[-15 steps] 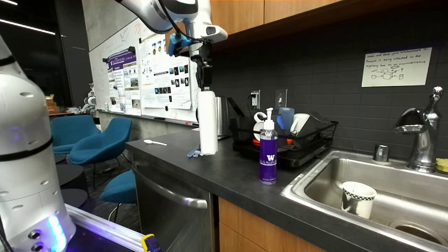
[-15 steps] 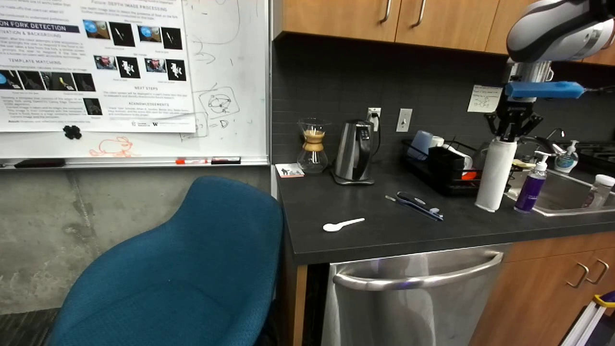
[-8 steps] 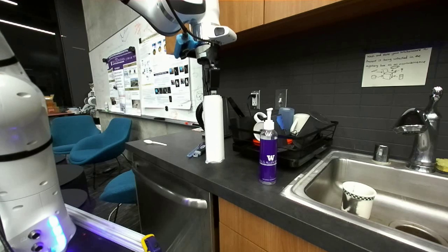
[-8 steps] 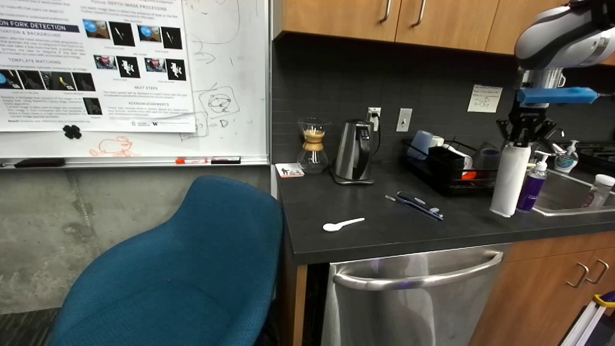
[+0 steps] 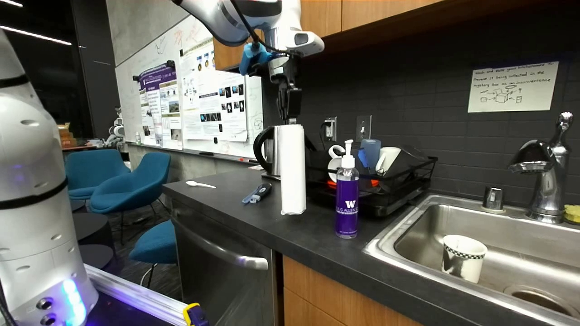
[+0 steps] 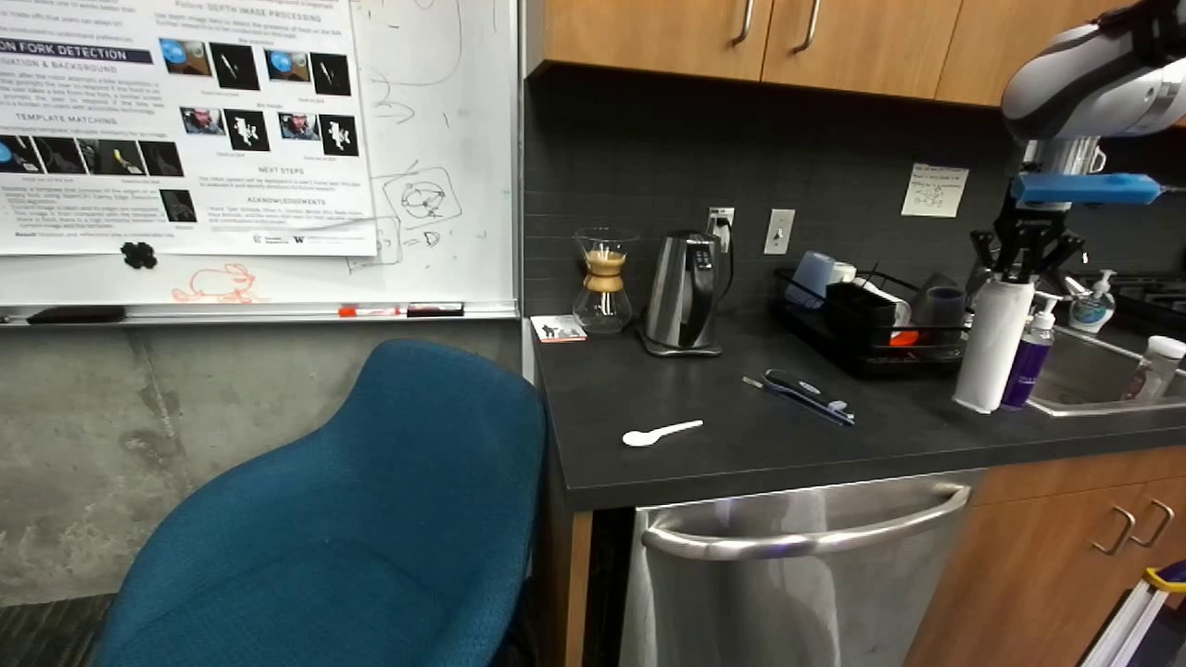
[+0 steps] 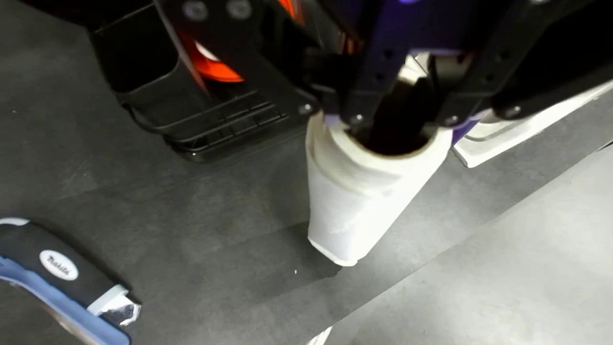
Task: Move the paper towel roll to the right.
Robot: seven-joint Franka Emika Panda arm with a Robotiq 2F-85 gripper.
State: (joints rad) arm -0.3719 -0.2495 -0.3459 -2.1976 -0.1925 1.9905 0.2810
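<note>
The paper towel roll [image 5: 293, 172] is a slim white upright cylinder over the dark counter. It also shows in an exterior view [image 6: 994, 343], tilted slightly, overlapping the purple bottle [image 6: 1026, 372]. In the wrist view the roll [image 7: 352, 206] hangs below the fingers, its hollow core facing up. My gripper [image 5: 290, 120] is part open, with its fingers inside the top of the roll's core; it also shows at the rim in an exterior view [image 6: 1016, 274] and in the wrist view [image 7: 402, 122]. How the fingers sit in the core is partly hidden. I cannot tell whether the base touches the counter.
The purple pump bottle [image 5: 347, 203] stands just right of the roll. The black dish rack [image 5: 376, 206] is behind, and the steel sink [image 5: 385, 240] lies further right. The kettle [image 6: 681, 296], blue-handled tools [image 6: 804, 394] and a white spoon [image 6: 662, 433] are to the left.
The gripper and the roll have moved together to the right in both exterior views, closer to the purple bottle. The tools and kettle are now more uncovered. Nothing else has moved.
</note>
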